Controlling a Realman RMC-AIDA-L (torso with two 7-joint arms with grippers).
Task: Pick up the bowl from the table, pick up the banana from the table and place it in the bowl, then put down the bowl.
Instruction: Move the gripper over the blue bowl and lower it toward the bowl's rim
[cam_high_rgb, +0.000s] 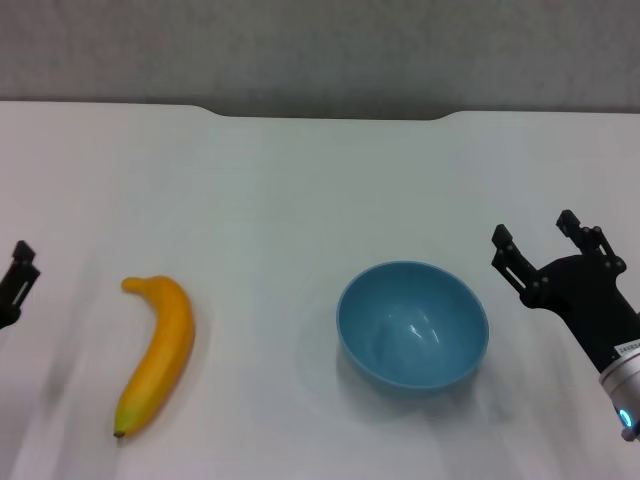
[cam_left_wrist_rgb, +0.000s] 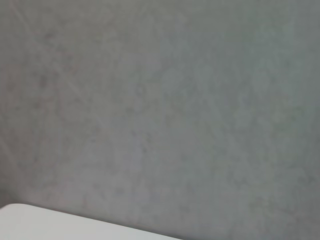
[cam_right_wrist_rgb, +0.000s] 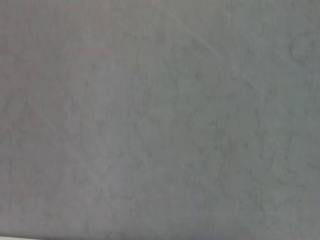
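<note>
- The bowl is seen upright on the table, toward the near right part of the tabletop, with nothing inside it.
- The banana is seen lying flat toward the near left edge, well apart from the bowl, its stem end pointing away from the near edge.
- The right gripper is held just beside the bowl's right side, not touching it; its two fingers are spread wide and nothing is held between them.
- The left gripper is only partly shown at the left edge, near the banana but apart from it; how far its fingers are parted cannot be told.
- Only grey wall, and a sliver of the tabletop in the left one, is shown in the wrist views.
- A slip is judged likely if the smooth, glossy bowl rim is pinched too shallowly or off-centre.
- The bowl could be pushed across the tabletop if one finger meets the wall before the other.
- The banana, longer than the bowl is wide, could tip the bowl or roll out if released at one end.
</note>
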